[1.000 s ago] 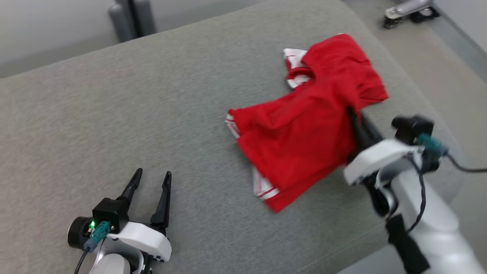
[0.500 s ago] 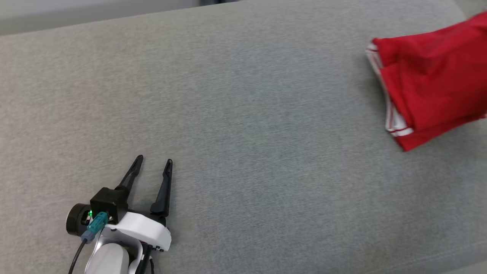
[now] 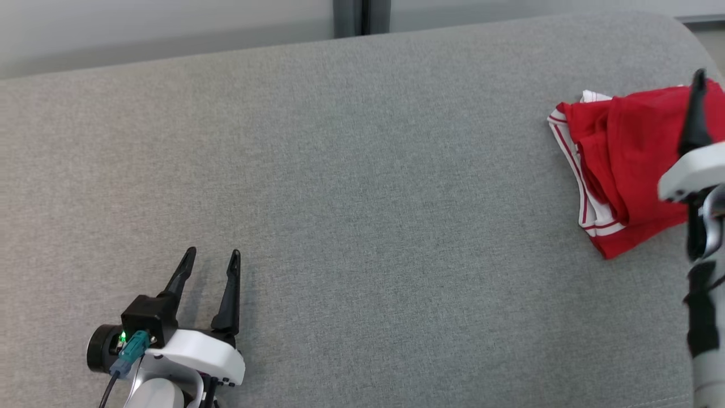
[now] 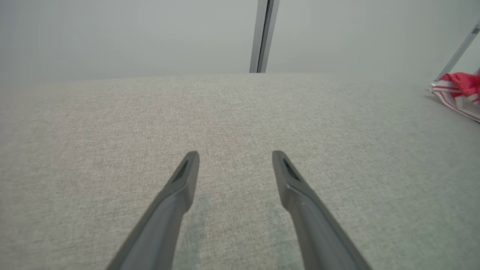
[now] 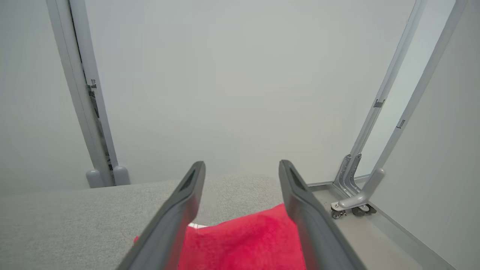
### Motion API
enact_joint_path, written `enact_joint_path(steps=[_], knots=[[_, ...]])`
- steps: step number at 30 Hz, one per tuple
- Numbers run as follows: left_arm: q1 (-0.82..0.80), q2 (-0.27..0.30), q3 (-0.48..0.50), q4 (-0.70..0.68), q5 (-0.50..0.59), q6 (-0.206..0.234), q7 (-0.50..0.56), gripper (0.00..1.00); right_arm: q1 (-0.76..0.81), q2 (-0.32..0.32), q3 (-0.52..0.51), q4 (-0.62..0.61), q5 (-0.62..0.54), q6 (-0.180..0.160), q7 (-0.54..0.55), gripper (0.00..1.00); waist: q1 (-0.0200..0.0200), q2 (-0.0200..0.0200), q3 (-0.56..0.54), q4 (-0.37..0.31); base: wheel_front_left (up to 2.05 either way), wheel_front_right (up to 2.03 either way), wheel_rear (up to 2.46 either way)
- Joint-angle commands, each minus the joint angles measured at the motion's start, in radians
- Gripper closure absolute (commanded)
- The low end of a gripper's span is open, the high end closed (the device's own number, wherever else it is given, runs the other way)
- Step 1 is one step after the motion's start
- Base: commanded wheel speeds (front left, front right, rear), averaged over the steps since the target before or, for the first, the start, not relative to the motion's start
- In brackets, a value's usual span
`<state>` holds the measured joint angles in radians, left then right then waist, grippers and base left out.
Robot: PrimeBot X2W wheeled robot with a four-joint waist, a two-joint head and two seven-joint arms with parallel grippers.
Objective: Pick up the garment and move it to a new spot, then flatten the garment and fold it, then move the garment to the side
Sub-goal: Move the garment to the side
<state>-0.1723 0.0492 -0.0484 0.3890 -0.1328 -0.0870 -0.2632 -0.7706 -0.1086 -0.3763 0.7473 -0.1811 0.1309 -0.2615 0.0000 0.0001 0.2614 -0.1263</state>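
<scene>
The garment (image 3: 623, 164), red shorts with white striped trim, lies bunched near the right end of the grey fabric surface (image 3: 362, 170). My right gripper (image 5: 242, 165) is open above it. Red cloth (image 5: 243, 240) shows low between its two fingers, neither of which grips it. In the head view one dark right finger (image 3: 695, 119) stands over the garment at the frame's right edge. My left gripper (image 3: 212, 255) rests open and empty at the lower left, far from the garment. In the left wrist view the left gripper (image 4: 236, 154) points across bare fabric, with the garment (image 4: 459, 88) at the far right.
The surface rounds off at its right end (image 3: 696, 39), close behind the garment. Beyond that end stands a metal frame leg on casters (image 5: 352, 204). A grey post (image 3: 362, 17) rises behind the far edge, in front of a pale wall.
My right gripper has opened and let go of the garment, which now lies on the surface. The head camera has swung, shifting the whole picture. The left gripper has stayed open.
</scene>
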Motion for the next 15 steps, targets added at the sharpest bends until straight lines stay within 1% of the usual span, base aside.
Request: enact_joint_path(steps=[1, 4, 7, 11, 15], knots=[[0.006, 0.004, 0.006, -0.002, -0.006, 0.005, -0.001, 0.00, 0.036, 0.001, 0.014, -0.017, 0.018, 0.000, -0.004, 0.00, 0.0000, -0.0001, -0.019, 0.009, 0.00, 0.00, 0.00], [0.023, 0.004, 0.014, 0.002, -0.012, 0.012, -0.001, 0.00, 0.137, 0.037, 0.097, -0.125, 0.089, 0.000, -0.004, 0.00, 0.0000, -0.0001, -0.046, 0.025, 0.00, 0.00, 0.00], [0.032, 0.004, 0.019, 0.006, -0.018, 0.019, -0.001, 0.00, 0.244, 0.050, 0.168, -0.208, 0.151, 0.000, -0.004, 0.00, 0.0000, -0.0001, -0.073, 0.047, 0.00, 0.00, 0.00], [0.058, 0.004, 0.024, 0.013, -0.037, 0.032, -0.001, 0.00, 0.370, 0.056, 0.266, -0.237, 0.240, 0.000, -0.005, 0.00, 0.0000, -0.0001, -0.111, 0.079, 0.00, 0.00, 0.00], [0.083, 0.003, 0.019, 0.020, -0.030, 0.046, -0.001, 0.00, 0.461, 0.053, 0.304, -0.245, 0.290, 0.000, -0.004, 0.00, 0.0000, -0.0001, -0.145, 0.110, 0.00, 0.00, 0.00]])
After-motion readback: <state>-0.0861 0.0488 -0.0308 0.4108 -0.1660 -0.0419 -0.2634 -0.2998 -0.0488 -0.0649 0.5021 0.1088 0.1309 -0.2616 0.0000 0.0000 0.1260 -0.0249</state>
